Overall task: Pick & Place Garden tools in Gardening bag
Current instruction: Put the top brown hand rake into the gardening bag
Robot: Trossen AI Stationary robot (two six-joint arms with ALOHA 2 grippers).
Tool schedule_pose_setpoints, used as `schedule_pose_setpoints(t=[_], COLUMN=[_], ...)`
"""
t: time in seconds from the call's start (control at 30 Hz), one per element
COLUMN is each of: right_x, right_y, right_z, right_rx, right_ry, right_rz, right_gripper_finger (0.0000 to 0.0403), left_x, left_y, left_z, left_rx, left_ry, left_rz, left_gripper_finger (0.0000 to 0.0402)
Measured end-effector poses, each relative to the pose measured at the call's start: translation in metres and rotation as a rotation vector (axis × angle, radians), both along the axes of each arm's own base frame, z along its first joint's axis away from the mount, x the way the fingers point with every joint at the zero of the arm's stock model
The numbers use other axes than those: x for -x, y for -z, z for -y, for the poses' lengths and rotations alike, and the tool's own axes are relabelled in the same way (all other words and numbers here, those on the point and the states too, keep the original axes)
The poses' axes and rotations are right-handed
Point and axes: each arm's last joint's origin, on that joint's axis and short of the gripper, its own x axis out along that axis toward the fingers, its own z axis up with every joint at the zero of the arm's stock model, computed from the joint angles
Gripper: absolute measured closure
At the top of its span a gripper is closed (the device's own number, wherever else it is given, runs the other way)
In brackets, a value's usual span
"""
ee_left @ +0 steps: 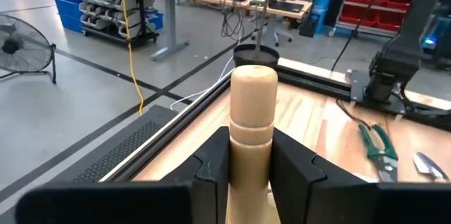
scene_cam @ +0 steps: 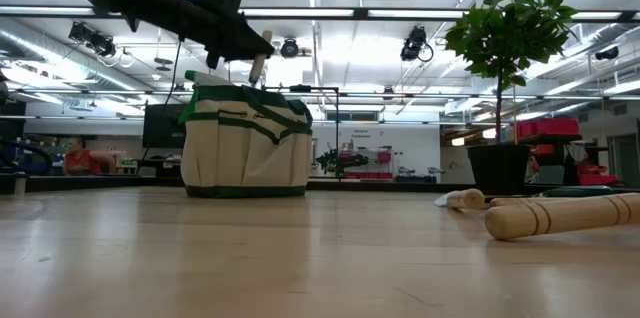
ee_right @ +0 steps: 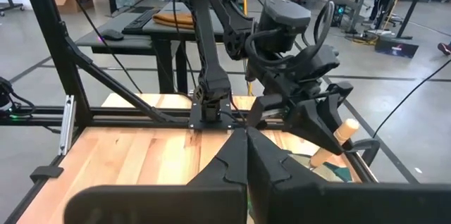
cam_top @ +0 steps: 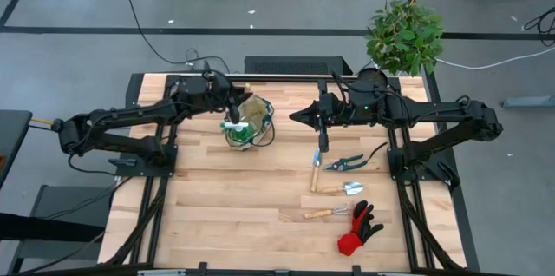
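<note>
The tan gardening bag (cam_top: 247, 124) stands on the table at the far middle and shows with green trim in the low view (scene_cam: 245, 148). My left gripper (cam_top: 232, 113) is above the bag's mouth, shut on a wooden-handled tool (ee_left: 252, 111). The tool's metal end is hidden. My right gripper (cam_top: 295, 116) hangs shut and empty to the right of the bag. Green-handled pruning shears (cam_top: 347, 163), three wooden-handled tools (cam_top: 316, 176) (cam_top: 340, 189) (cam_top: 323, 213) and a red-and-black glove (cam_top: 357, 228) lie flat on the table's right half. The spray bottle shows in the bag's mouth, but the blue-handled trowel does not show plainly. My left gripper pinches the wooden handle (ee_left: 250, 150) between its two fingers (ee_left: 211, 168), below its grooved neck. The rounded free end (ee_left: 254, 76) sticks out past the fingertips. In the low view the handle (scene_cam: 258, 66) stands tilted above the bag's mouth, clear of the table.
A leafy potted plant (cam_top: 403, 33) stands at the table's far right corner. A dark rail (cam_top: 286, 76) runs along the far edge. The near left half of the table is bare wood (cam_top: 225, 207). A person sits far off in the room (scene_cam: 78, 158).
</note>
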Motion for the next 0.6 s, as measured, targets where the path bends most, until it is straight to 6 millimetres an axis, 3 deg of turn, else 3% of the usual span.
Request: schedule_pose_setpoints(t=[0.6], right_x=[0.0000], right_y=[0.0000], right_z=[0.0000], right_rx=[0.000], right_ry=[0.000], right_rz=[0.000], right_gripper_finger=[0.0403], left_x=[0.0013], left_y=[0.0073], left_z=[0.0007], left_rx=[0.012], left_ry=[-0.002], left_rz=[-0.064], left_gripper_finger=[0.0318])
